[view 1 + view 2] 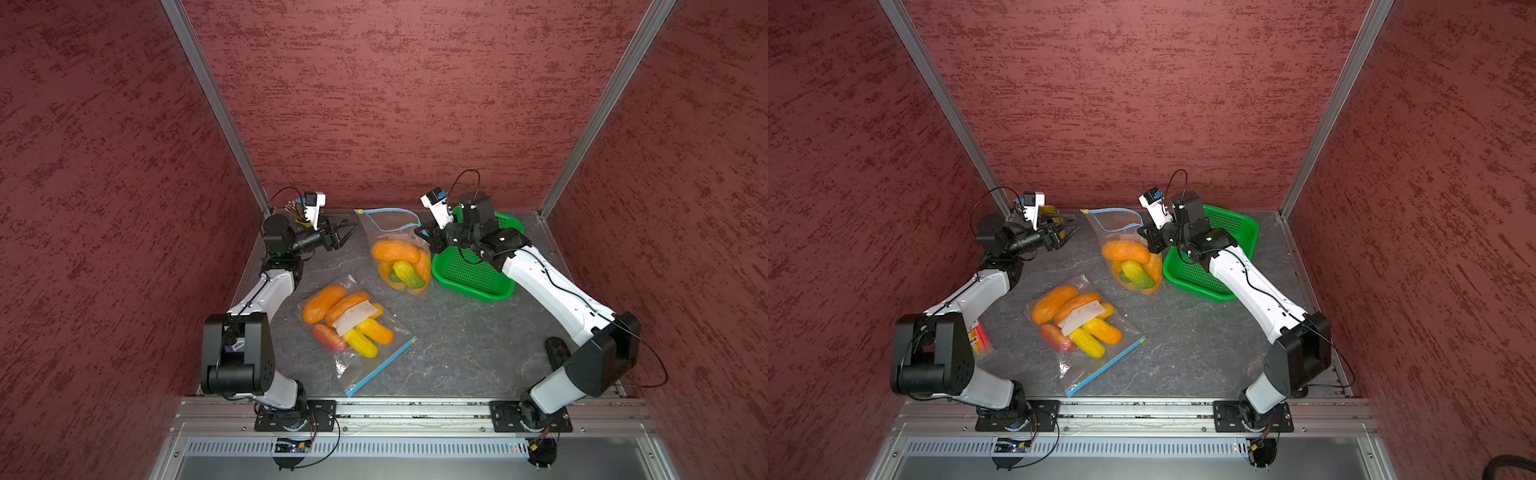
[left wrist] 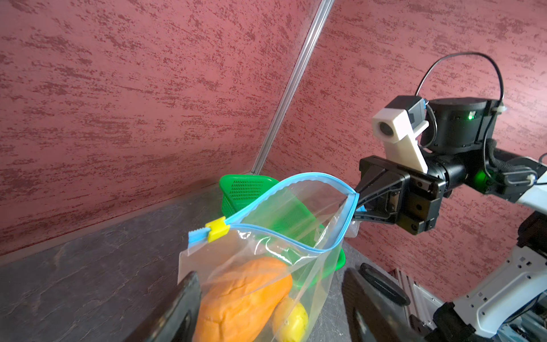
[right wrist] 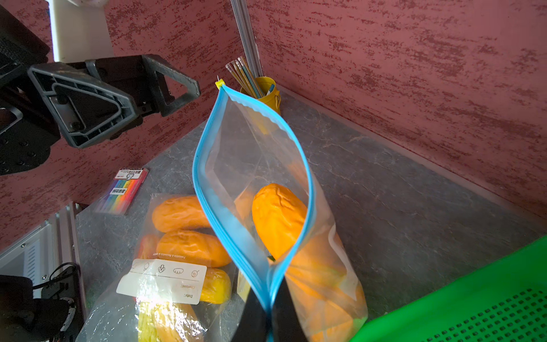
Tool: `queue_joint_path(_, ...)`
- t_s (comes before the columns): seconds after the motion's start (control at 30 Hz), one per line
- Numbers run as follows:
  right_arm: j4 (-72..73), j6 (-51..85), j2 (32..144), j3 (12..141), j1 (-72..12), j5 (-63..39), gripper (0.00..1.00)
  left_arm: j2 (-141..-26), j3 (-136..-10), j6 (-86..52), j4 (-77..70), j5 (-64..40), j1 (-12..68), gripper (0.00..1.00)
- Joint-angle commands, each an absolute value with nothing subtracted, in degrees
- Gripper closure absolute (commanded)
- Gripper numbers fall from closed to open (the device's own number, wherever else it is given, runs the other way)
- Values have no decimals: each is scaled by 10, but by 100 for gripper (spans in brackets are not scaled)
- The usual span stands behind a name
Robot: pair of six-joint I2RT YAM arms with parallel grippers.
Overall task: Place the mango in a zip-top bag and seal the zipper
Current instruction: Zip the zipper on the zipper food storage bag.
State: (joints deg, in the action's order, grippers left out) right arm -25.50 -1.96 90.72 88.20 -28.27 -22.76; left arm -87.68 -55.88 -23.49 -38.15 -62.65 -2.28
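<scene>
A clear zip-top bag (image 1: 409,232) with a blue zipper rim (image 2: 299,179) stands at the back of the table, its mouth open. Inside lie an orange mango (image 1: 395,250) (image 3: 278,216) and other yellow and green fruit. The yellow slider (image 2: 217,228) (image 1: 360,212) sits at the rim's left end. My right gripper (image 3: 268,319) (image 1: 424,230) is shut on the rim's other end and holds it up. My left gripper (image 1: 348,230) (image 2: 270,274) is open just left of the slider end, touching nothing.
A green basket (image 1: 473,278) sits under the right arm, beside the bag. A second bag (image 1: 353,324), zipped and filled with mangoes, lies mid-table. A yellow pencil cup (image 3: 266,88) stands in the back left corner. A marker pack (image 1: 978,336) lies by the left arm.
</scene>
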Motion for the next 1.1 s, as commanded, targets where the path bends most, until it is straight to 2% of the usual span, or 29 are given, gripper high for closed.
queue_joint_path(0.0, -241, -18, 893, 883, -272, -238, 100, -916, -577, -178, -365, -644, -16, 31)
queue_joint_path(0.43, -222, -22, 883, 850, -238, -287, 100, -1061, -709, -133, -341, -659, 22, 31)
queue_joint_path(0.57, -220, -22, 885, 848, -229, -295, 100, -1102, -738, -158, -377, -664, 30, 34)
queue_joint_path(0.67, -220, -22, 889, 847, -221, -297, 100, -1127, -753, -199, -429, -674, 33, 42)
queue_joint_path(0.93, -205, -8, 889, 839, -206, -307, 100, -1121, -756, -236, -467, -680, 36, 82)
queue_joint_path(1.07, -193, -1, 882, 832, -204, -318, 100, -1103, -759, -224, -443, -684, 39, 84)
